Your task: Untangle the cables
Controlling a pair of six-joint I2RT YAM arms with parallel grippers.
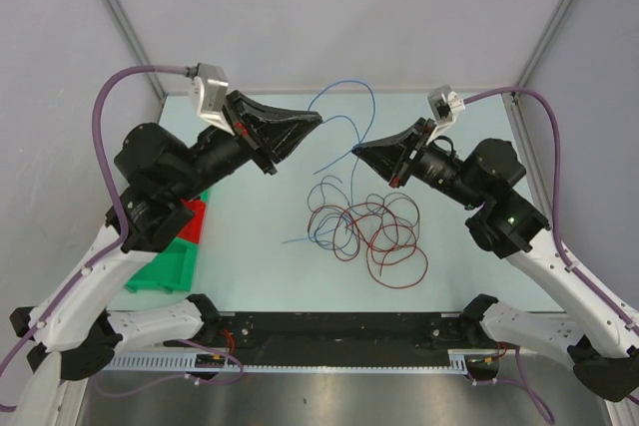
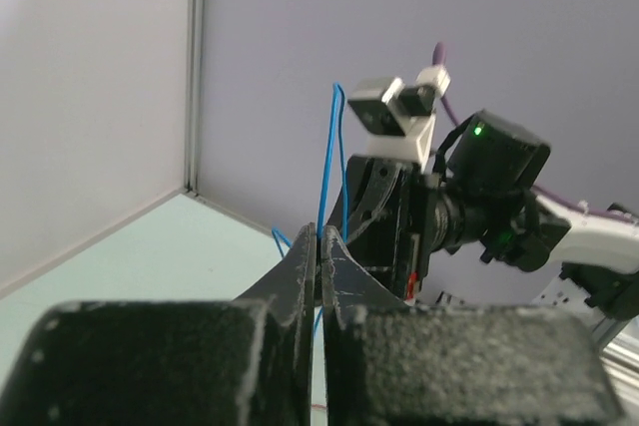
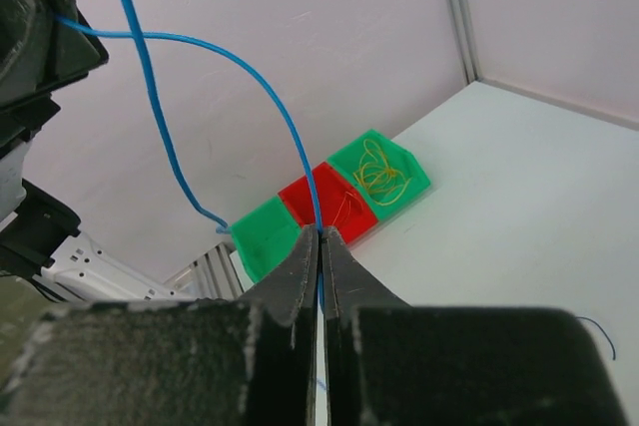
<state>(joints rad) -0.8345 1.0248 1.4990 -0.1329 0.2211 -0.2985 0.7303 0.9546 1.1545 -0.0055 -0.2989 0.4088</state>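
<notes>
The bench [image 1: 479,266] carries green and red bins [image 1: 180,246] at its left edge. A tangle of cables [image 1: 369,231] lies mid-bench, nearer the right. Above it, toward the far edge, the left gripper [image 1: 318,119] and right gripper [image 1: 356,151] each pinch one blue cable [image 1: 344,87], jaws closed.

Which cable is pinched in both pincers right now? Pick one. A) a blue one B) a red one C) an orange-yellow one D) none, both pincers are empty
A: the blue cable runs into the closed right pincer, and the left pincer is closed on a blue strand too, spanning between them in the top view.
</notes>
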